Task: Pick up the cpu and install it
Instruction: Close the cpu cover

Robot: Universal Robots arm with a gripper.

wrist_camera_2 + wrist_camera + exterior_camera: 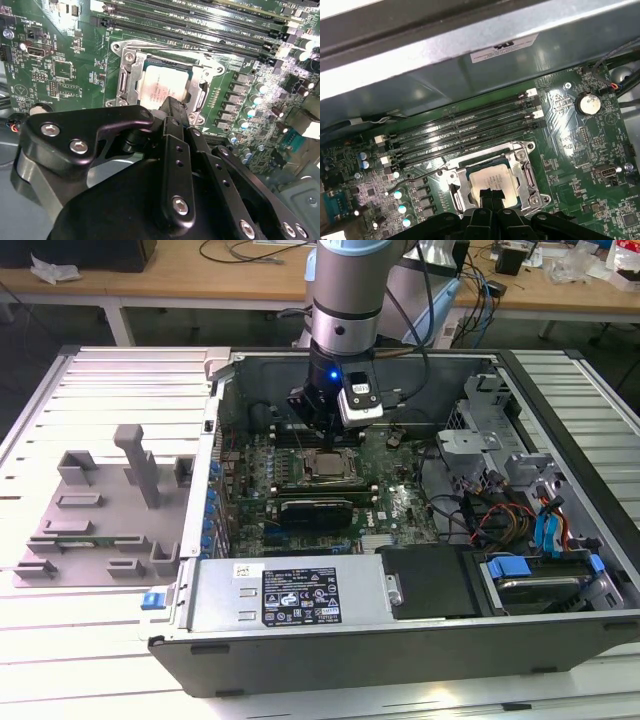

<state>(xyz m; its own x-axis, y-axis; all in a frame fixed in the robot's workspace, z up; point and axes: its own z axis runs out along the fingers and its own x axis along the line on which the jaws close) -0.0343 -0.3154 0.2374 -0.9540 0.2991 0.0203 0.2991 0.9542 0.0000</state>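
The cpu [156, 88] is a flat silver-grey square lying level inside the metal-edged socket frame [124, 79] on the green motherboard. It also appears in the first wrist view [495, 176] and in the exterior view [328, 465]. My gripper [174, 108] hangs directly over the cpu's middle, its two black fingers pressed together with nothing between them [490, 195]. In the exterior view the gripper [326, 432] sits low inside the open computer case, just above the socket. Whether the fingertips touch the cpu's top is hidden.
Black memory slots [465, 132] run beside the socket, with a coin battery [588, 103] further off. A grey moulded holder [100, 510] lies outside the case at the exterior view's left. The power supply [290, 595], drive cage [530, 570] and cables crowd the case.
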